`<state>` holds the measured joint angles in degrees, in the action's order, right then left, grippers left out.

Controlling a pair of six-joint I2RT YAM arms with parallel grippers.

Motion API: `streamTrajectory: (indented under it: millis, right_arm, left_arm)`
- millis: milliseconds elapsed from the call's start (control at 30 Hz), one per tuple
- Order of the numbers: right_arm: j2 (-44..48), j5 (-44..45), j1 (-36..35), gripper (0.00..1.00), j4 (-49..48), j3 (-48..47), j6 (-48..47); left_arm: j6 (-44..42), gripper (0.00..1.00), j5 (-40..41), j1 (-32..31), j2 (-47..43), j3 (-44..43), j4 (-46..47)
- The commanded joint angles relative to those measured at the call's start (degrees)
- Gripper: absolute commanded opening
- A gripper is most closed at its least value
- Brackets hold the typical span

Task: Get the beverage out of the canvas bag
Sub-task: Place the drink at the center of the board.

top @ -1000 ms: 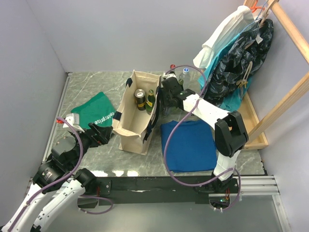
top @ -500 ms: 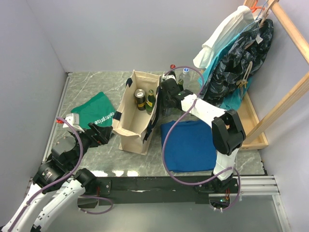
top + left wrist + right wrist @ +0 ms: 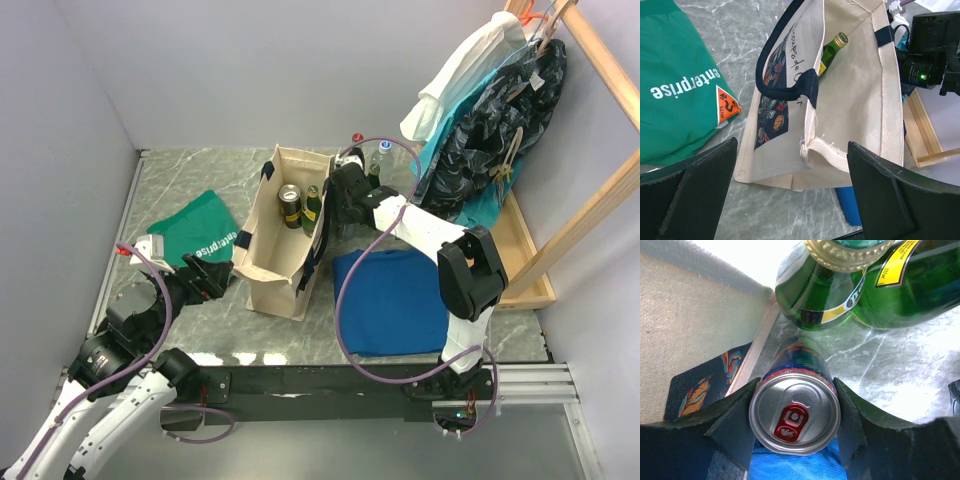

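The canvas bag (image 3: 285, 240) is stood open on the table (image 3: 180, 180). A can (image 3: 290, 200) and a green bottle (image 3: 312, 206) are seen inside. Just outside its right wall, a second can (image 3: 795, 412) is squeezed by the right claw (image 3: 794, 390). The left claw (image 3: 791, 147) is spread wide apart.

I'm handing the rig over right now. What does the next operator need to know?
Left hand: open, empty, poised by the bag's near corner.
Right hand: shut on a can outside the bag, beside its right wall, over the blue cloth's edge.
Done: that can is out; green bottles stand just beyond it.
Left: a second can and a bottle are in the bag. Release the held can first, probably.
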<state>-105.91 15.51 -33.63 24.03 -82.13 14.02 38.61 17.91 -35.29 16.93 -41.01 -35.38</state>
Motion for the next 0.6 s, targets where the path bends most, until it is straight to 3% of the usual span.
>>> streamTrajectory:
  millis: [0, 300, 567]
  right_arm:
    - [0.9, 2.2, -0.7, 0.58, -2.1, -3.0, 0.0]
    - [1.4, 3.3, -0.7, 0.70, -1.3, -3.7, 0.0]
    - [2.0, 3.3, -0.9, 0.73, -1.3, -3.7, 0.1]
  left_arm:
    - [-0.1, 0.96, 0.2, 0.3, 0.2, -1.7, 0.8]
    - [0.0, 0.96, 0.2, 0.4, -0.1, -1.7, 0.9]
    - [-0.2, 0.96, -0.2, 0.5, 0.2, -1.6, 1.1]
